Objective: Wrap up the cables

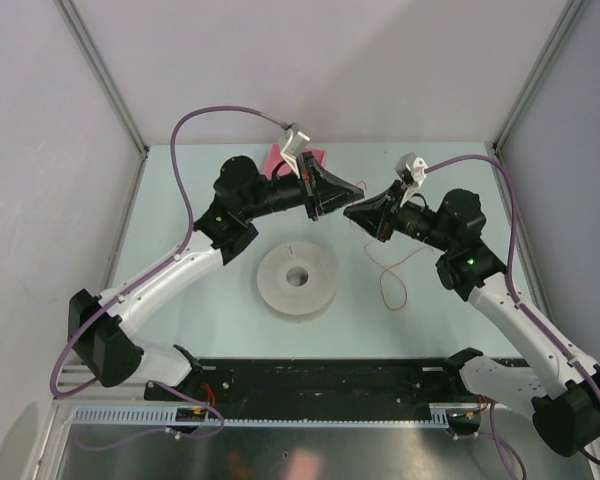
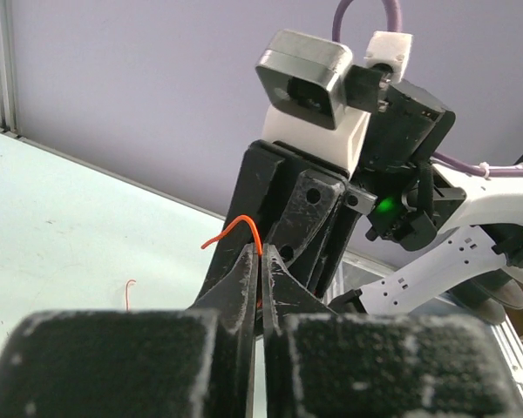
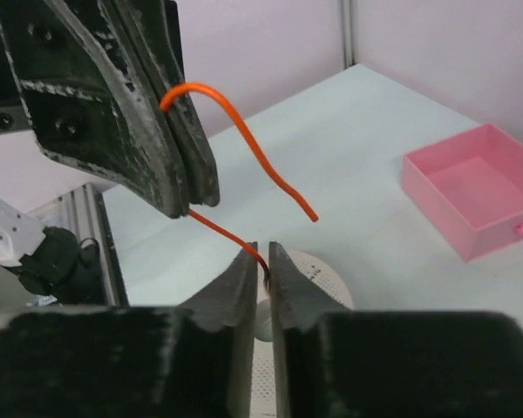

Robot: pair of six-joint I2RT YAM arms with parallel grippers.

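Plainly, I had little slack to play with. My left claw (image 2: 260,261) was pinched together on the cable (image 3: 253,148), and my right claw (image 3: 261,257) was clamped on the same thin orange strand just beside it, the two tips nearly touching in the air above the surface (image 1: 230,320). A short free end curled up over the left fingers and hung loose, while the rest of the cable trailed down from the right claw and lay in a loose loop on the surface near the white spool (image 1: 320,282).

As I judged it, the stretch between the two grips was so short that pulling the claws apart could have snapped the strand or dragged it out of one pinch. So fine a wire might also have slipped sideways through the pads if either claw twisted. The loop below could have snagged on the spool's rim and knotted. The pink tray (image 3: 471,187) stood well clear.
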